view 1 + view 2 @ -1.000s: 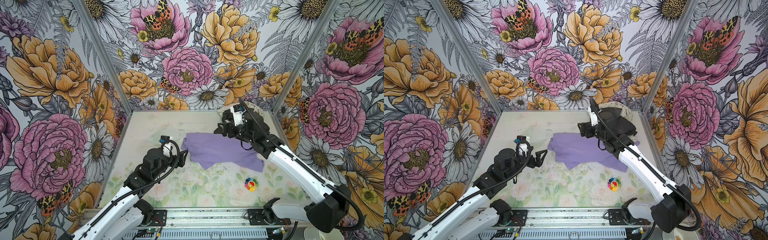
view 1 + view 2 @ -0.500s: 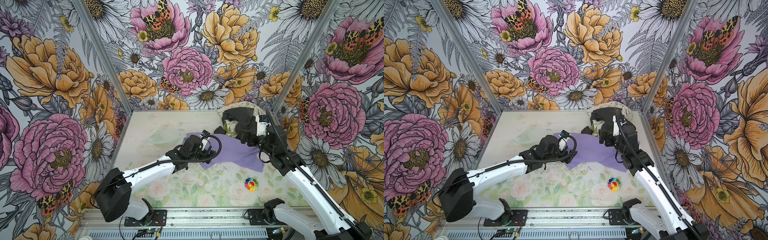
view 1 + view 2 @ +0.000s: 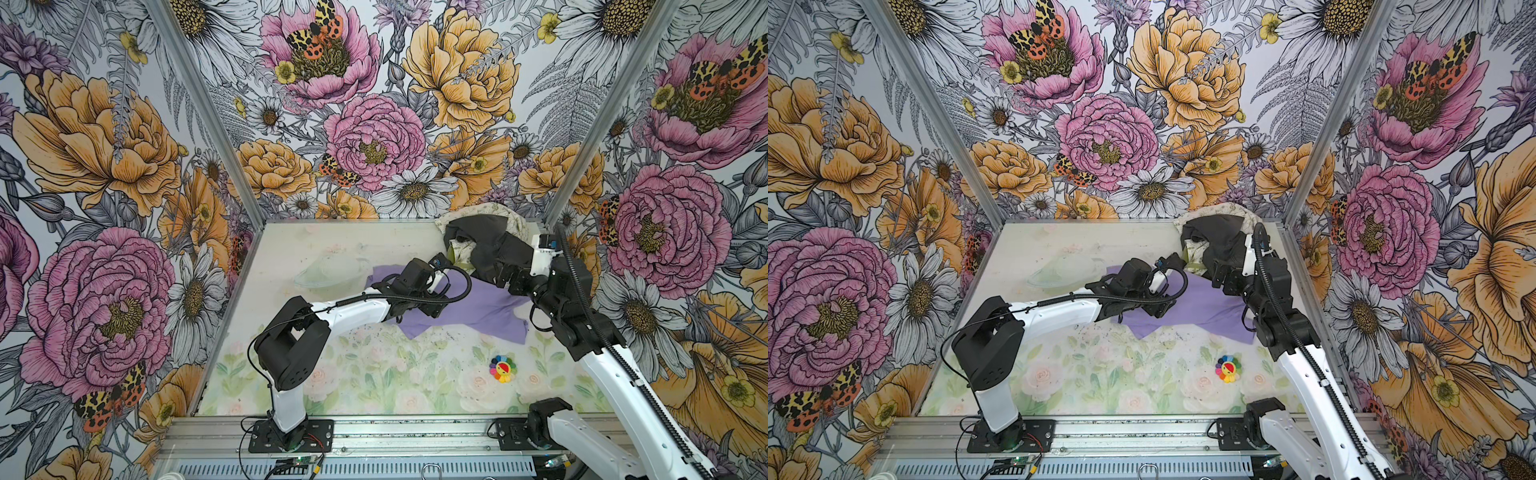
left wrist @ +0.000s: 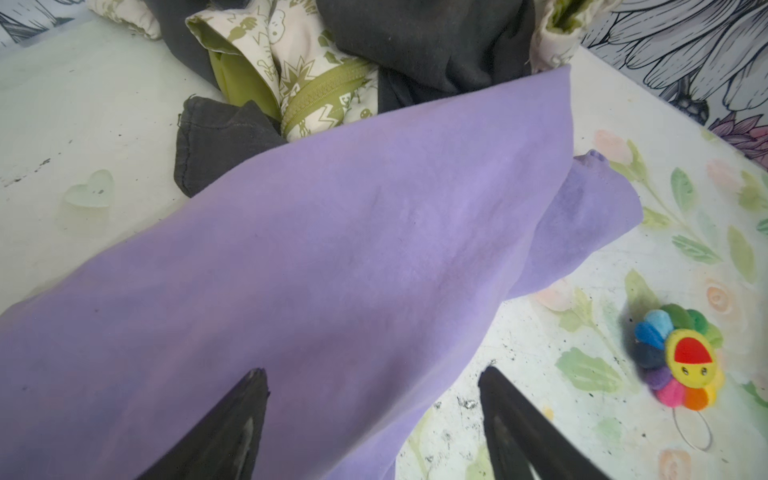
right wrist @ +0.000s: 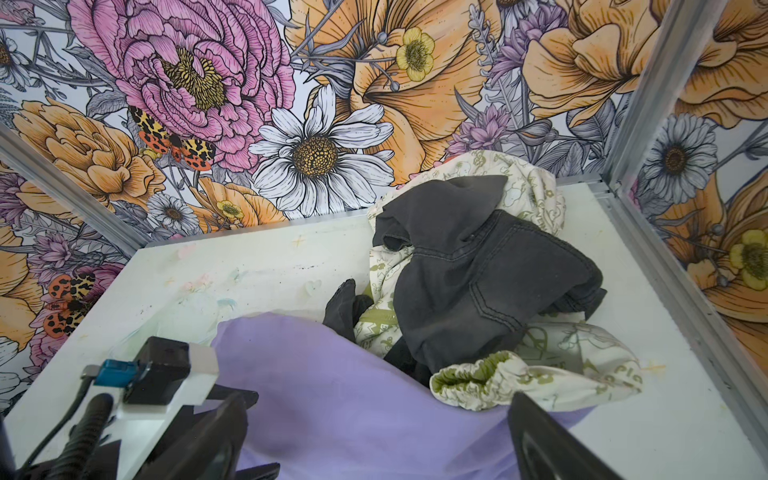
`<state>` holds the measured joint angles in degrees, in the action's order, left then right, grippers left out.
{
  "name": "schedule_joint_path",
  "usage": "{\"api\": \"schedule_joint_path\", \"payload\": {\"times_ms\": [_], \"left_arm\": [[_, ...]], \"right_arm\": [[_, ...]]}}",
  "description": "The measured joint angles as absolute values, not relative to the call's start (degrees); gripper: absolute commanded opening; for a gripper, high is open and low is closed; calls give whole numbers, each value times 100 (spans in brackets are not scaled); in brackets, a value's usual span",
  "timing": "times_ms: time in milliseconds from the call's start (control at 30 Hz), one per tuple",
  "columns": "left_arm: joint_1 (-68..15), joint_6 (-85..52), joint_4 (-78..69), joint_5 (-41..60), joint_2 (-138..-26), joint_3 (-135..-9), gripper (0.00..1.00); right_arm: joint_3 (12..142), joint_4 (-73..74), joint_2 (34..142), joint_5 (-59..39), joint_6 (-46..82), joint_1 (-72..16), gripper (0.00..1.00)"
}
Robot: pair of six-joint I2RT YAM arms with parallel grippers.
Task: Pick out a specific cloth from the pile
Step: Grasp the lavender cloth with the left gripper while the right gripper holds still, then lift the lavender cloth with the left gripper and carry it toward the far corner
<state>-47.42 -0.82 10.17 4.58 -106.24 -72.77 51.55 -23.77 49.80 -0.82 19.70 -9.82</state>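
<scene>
The lavender cloth (image 3: 486, 309) lies spread flat on the table in both top views, its far end tucked under the pile (image 3: 482, 241) of dark grey garment and cream green-printed fabric in the back right corner. My left gripper (image 4: 374, 374) is open, low over the cloth's (image 4: 332, 249) near edge; one finger (image 4: 249, 407) is over the purple fabric and the other over bare table. In a top view this gripper (image 3: 432, 309) sits on the cloth's left part. My right gripper (image 5: 374, 403) is open above the cloth (image 5: 332, 395), just before the pile (image 5: 478, 274).
A small rainbow flower toy (image 3: 502, 368) lies on the table in front of the cloth, close to the left gripper's outer finger (image 4: 677, 361). A clear heart-shaped piece (image 4: 89, 193) lies left of the pile. Flowered walls and metal corner posts (image 3: 577, 166) enclose the table.
The left arm has reached from the table's left side across onto the cloth, and its jaws have narrowed a little. The right arm has swung right, its gripper now by the pile.
</scene>
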Motion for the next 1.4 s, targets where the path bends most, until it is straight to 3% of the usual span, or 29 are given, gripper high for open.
{"api": "schedule_joint_path", "payload": {"times_ms": [200,300,533,633,867,1400], "left_arm": [[-4799,67,1234,478,-11091,-7465,76],[-4864,145,1361,423,-11227,-7529,67],[-4976,301,1490,99,-11404,-7738,13],[-4989,336,1520,-43,-11404,-7771,0],[-5019,349,1553,-132,-11203,-7791,0],[-4995,231,1483,-38,-9413,-8132,0]], "right_arm": [[5070,-2381,4908,-204,2075,-775,98],[5054,-2379,4908,-257,2126,-707,98],[5028,-2379,4908,-355,2209,-637,98],[5002,-2379,4899,-381,2224,-626,98],[4965,-2379,4862,-436,2252,-563,98],[4923,-2381,4689,-438,2255,-478,98]]}}
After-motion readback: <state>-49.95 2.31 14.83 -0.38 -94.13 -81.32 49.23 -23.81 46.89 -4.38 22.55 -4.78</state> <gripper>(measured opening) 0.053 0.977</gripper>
